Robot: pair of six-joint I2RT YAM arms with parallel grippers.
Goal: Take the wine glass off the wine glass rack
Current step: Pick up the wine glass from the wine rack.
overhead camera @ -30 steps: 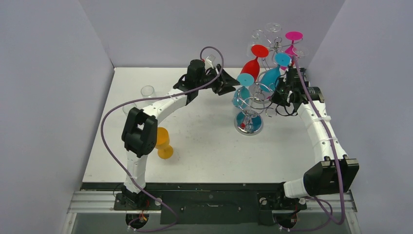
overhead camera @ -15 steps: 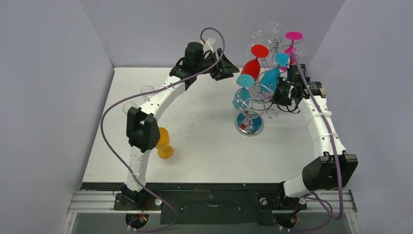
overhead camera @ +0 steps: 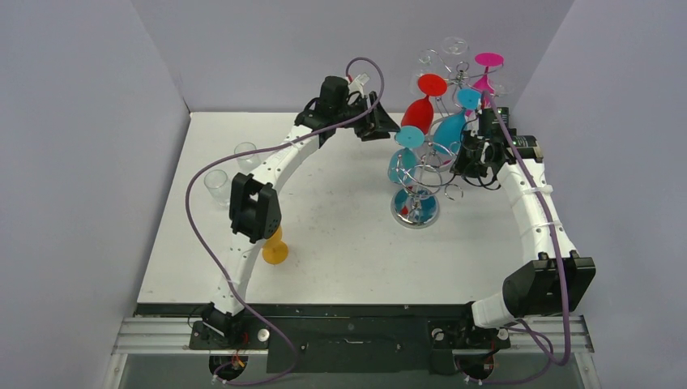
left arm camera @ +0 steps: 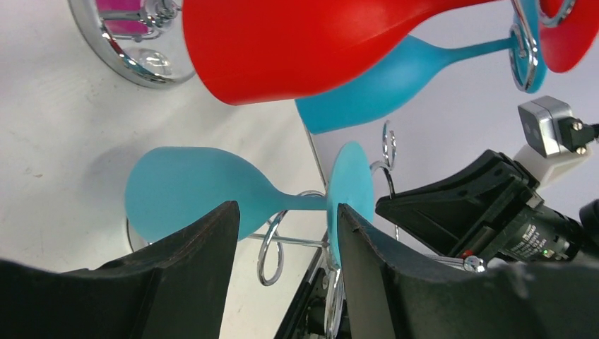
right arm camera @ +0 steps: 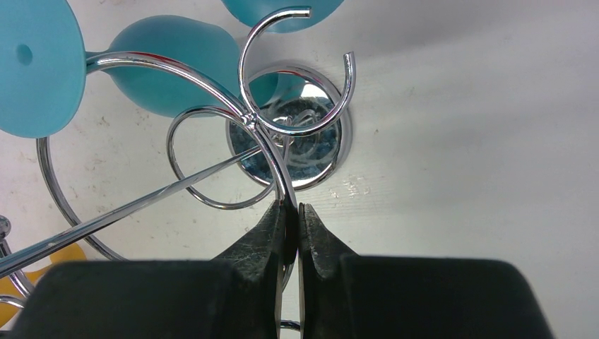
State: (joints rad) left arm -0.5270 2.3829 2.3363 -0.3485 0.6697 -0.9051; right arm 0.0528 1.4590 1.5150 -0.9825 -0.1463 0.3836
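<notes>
The chrome wine glass rack stands at the back right and carries upside-down red, pink and blue glasses. My left gripper is open, level with the foot of the lower blue glass. In the left wrist view its jaws stand on either side of that glass's stem, bowl to the left, foot by the right finger, not touching. My right gripper is shut on a rack wire; the right wrist view shows the fingers pinching it.
An orange glass stands on the table behind the left arm's elbow. Two clear glasses stand at the left. The red glass and another blue glass hang close above the left gripper. Walls enclose the table.
My left gripper has turned a little beside the rack, and its jaws straddle the lower blue glass's stem. The right gripper has stayed shut on the rack wire.
</notes>
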